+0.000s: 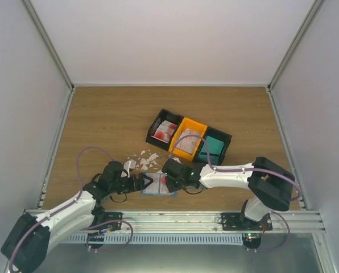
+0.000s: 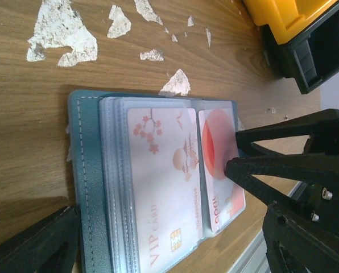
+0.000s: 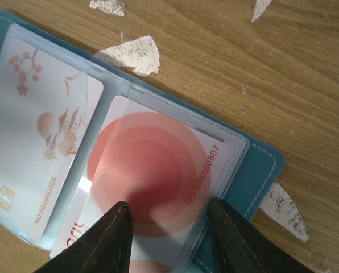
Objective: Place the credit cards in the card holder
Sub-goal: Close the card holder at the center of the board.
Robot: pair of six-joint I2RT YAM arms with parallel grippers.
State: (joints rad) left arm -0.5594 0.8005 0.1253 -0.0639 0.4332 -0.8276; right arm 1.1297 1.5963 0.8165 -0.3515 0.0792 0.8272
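Observation:
The dusty-blue card holder [image 1: 158,191] [image 2: 87,187] [image 3: 261,170] lies open on the table between my two grippers. A pale VIP card [image 2: 164,187] [image 3: 33,125] sits in its left clear pocket. A card with a big red circle [image 2: 214,149] [image 3: 152,162] lies at the right pocket, its near end past the sleeve's edge. My right gripper [image 1: 168,183] [image 3: 169,207] is closing. One fingertip [image 3: 119,219] rests on that card's face and the other stands at the pocket's side. My left gripper [image 1: 145,183] [image 2: 172,227] is open wide, its fingers at the holder's left edge.
Behind the holder stands a row of bins: a black one [image 1: 158,121] with more red-and-white cards [image 1: 166,132], an orange one [image 1: 197,125] and a black one with a teal block [image 1: 213,147]. White scraps [image 1: 144,160] [image 2: 61,31] lie on the wood beside the holder.

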